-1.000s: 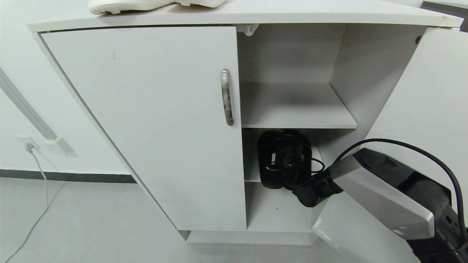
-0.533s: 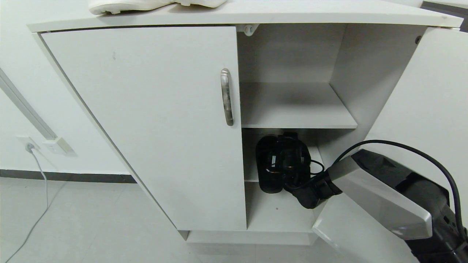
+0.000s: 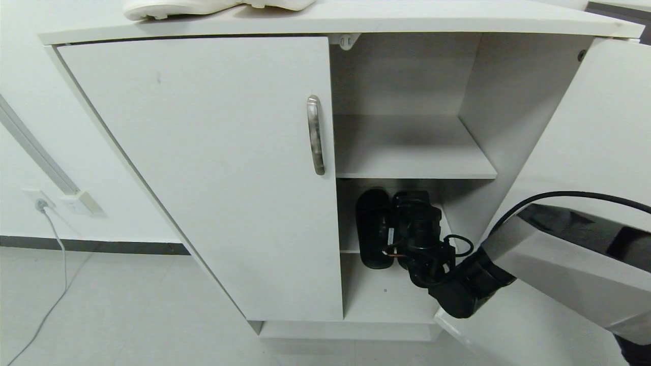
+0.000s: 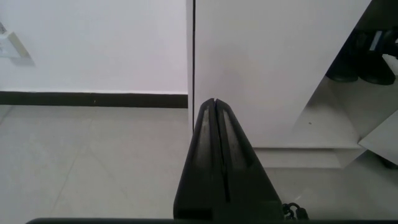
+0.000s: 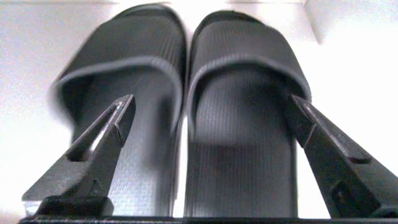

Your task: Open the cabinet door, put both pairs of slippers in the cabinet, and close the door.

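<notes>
Left gripper (image 4: pixel 214 107), fingers pressed together on nothing, hangs above the pale tiled floor (image 4: pixel 93 162), in front of the white wooden cabinet (image 3: pixel 407 20). At the left of the cabinet's top we see the pair of white slippers (image 3: pixel 203 6). The left door (image 3: pixel 203 168), with its metal bar handle (image 3: pixel 315 134), is closed. In the open half, below the upper shelf (image 3: pixel 412 147), the pair of black ribbed slippers (image 3: pixel 374 229) lies side by side. The right gripper (image 5: pixel 212 102) is released, one finger at each outer side of the pair. The right door (image 3: pixel 600 127) stands open.

Head: high, facing cabinet (image 3: pixel 407 20). R wrist: close on black slippers (image 5: pixel 236 124), shared w/ head. L wrist: low over floor (image 4: pixel 93 162).
</notes>
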Motion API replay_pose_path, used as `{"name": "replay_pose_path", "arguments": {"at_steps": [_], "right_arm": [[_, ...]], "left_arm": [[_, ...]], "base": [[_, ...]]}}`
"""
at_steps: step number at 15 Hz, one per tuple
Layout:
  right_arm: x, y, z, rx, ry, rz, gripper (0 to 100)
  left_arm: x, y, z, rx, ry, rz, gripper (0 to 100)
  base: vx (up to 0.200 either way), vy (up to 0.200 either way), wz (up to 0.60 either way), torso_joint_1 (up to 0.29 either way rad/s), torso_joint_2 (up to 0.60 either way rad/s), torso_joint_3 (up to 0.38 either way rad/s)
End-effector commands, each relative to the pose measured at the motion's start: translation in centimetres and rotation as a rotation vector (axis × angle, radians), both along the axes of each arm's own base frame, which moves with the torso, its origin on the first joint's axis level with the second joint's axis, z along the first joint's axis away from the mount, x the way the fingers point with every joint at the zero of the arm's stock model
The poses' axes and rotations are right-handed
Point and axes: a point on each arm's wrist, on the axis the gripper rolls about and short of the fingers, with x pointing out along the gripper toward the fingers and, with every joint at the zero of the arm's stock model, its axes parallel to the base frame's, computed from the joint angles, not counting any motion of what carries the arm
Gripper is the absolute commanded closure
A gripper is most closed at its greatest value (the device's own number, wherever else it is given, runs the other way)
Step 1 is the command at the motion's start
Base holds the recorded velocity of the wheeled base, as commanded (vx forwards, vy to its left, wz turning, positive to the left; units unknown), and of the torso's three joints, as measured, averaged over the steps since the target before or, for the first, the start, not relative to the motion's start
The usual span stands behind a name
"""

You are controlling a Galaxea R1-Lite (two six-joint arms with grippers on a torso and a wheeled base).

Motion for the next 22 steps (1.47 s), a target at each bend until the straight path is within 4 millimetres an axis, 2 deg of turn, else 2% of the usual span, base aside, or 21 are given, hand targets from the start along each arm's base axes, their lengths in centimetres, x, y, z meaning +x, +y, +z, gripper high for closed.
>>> {"name": "replay_pose_path", "arguments": {"at_steps": [1, 3, 6, 12, 22], "right_arm": [[-4.5, -0.4, 2.3, 0.001, -0.003, 0.059, 0], [-7.2, -0.7, 2.3, -0.013, 0.014, 0.095, 0], [-9.2, -0.8, 1.7, -0.017, 0.015, 0.131, 0], [-9.3, -0.7, 1.2, -0.027, 0.025, 0.136, 0], [-9.3, -1.0, 0.4, -0.045, 0.047, 0.131, 0]], "left_arm": [[0.0, 0.0, 0.0, -0.001, 0.002, 0.001, 100], [0.0, 0.0, 0.0, -0.001, 0.002, 0.001, 100], [0.0, 0.0, 0.0, -0.001, 0.002, 0.001, 100], [0.0, 0.0, 0.0, -0.002, 0.001, -0.001, 100], [0.0, 0.0, 0.0, 0.002, 0.002, -0.002, 100]], "base": [[0.0, 0.0, 0.0, 0.0, 0.0, 0.0], [0.0, 0.0, 0.0, 0.0, 0.0, 0.0], [0.0, 0.0, 0.0, 0.0, 0.0, 0.0], [-0.167, 0.0, 0.0, 0.001, 0.0, 0.004], [0.0, 0.0, 0.0, 0.0, 0.0, 0.0]]}}
